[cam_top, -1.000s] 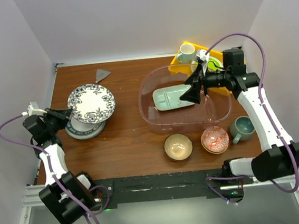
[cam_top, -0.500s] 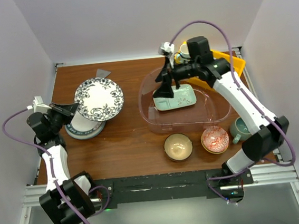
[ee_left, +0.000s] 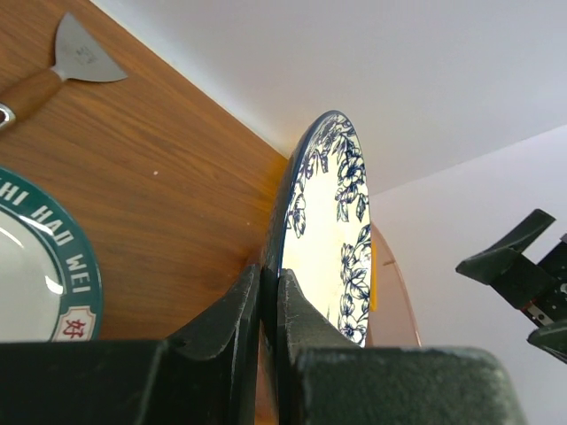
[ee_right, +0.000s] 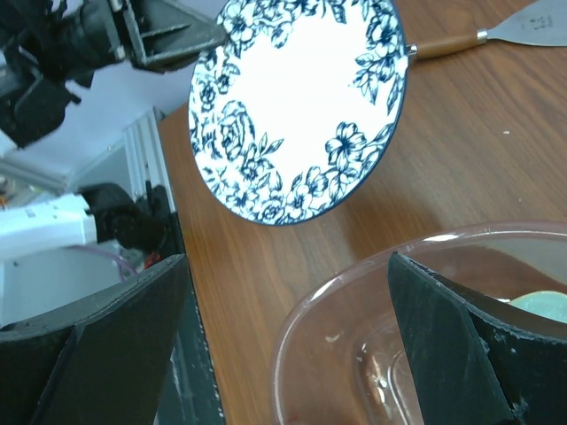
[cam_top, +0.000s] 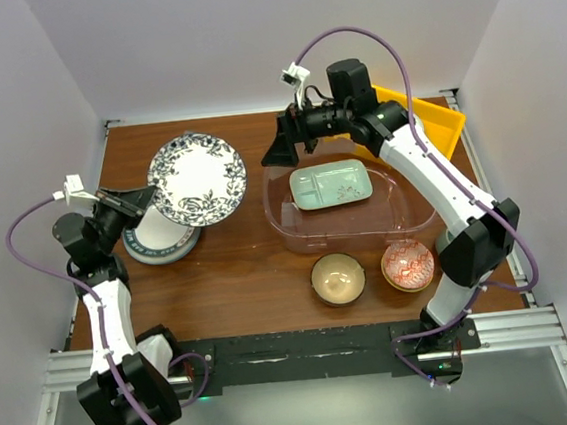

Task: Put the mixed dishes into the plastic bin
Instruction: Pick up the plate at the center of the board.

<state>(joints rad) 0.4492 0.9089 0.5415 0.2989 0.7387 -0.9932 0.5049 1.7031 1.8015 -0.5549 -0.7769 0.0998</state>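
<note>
The left wrist view shows the jaws of the left gripper (ee_left: 268,285) clenched on the rim of the blue floral plate (ee_left: 326,232), seen edge-on above the surface (ee_left: 159,177) — overhead, that plate hangs tilted, left of the plastic bin (cam_top: 268,202). On the right gripper (cam_top: 280,151) the jaws gape wide — just off the bin's far-left rim.

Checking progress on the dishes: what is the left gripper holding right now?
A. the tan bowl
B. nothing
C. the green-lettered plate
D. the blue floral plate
D: the left gripper is clamped on the rim of the blue floral plate, which its wrist view shows edge-on between the fingers.
</note>
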